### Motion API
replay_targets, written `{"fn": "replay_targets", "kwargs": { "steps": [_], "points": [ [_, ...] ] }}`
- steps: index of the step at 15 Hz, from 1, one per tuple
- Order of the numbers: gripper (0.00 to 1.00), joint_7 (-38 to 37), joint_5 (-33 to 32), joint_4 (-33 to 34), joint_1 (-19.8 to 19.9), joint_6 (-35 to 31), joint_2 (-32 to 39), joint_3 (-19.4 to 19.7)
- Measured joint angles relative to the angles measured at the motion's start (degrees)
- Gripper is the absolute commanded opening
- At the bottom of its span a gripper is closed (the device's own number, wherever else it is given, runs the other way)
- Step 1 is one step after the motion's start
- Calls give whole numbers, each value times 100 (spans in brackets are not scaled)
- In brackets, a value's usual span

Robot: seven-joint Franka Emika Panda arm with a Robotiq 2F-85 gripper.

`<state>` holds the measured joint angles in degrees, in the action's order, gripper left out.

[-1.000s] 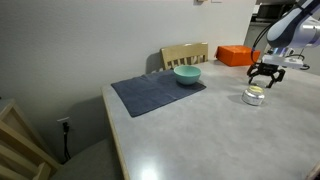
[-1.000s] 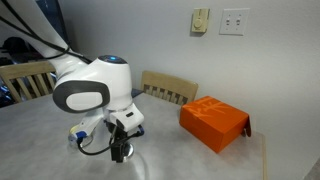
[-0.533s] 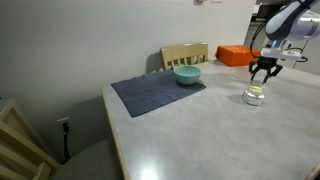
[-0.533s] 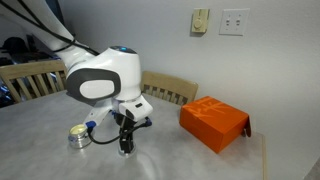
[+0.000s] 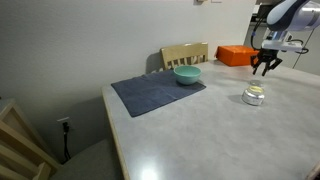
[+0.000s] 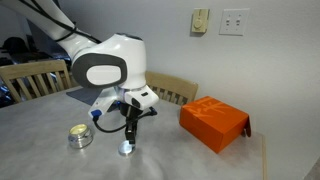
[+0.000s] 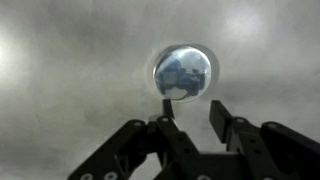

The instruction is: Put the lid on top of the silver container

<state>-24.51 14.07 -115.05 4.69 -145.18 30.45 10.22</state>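
While fingers [image 7: 232, 122] hang spread (empty) | lid [image 7: 183, 72] on table, beyond them

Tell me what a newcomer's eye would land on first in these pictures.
The bright orange box on the grey table stands out first, next to the bulky white robot arm. Then comes the small shiny silver container, with the open gripper hovering near it, and the teal bowl on a dark mat.

Wrist view blurry, pincer [image 7: 190, 115] base cut at btm edge, arm [image 5: 285, 12] cropped top-right.
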Motion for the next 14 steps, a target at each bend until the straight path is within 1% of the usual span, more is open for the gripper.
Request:
{"fn": "replay_targets", "kwargs": {
  "steps": [2,3,4,5,13,14],
  "points": [
    [90,0,0,6,0,49,11,-2],
    [96,0,0,6,0,79,23,-5],
    [100,0,0,7,0,114,42,-10],
    [100,0,0,8,0,138,70,-20],
    [100,-10,0,202,-103,162,638,-77],
    [75,-13,-2,234,-117,164,668,-76]
  ]
}}
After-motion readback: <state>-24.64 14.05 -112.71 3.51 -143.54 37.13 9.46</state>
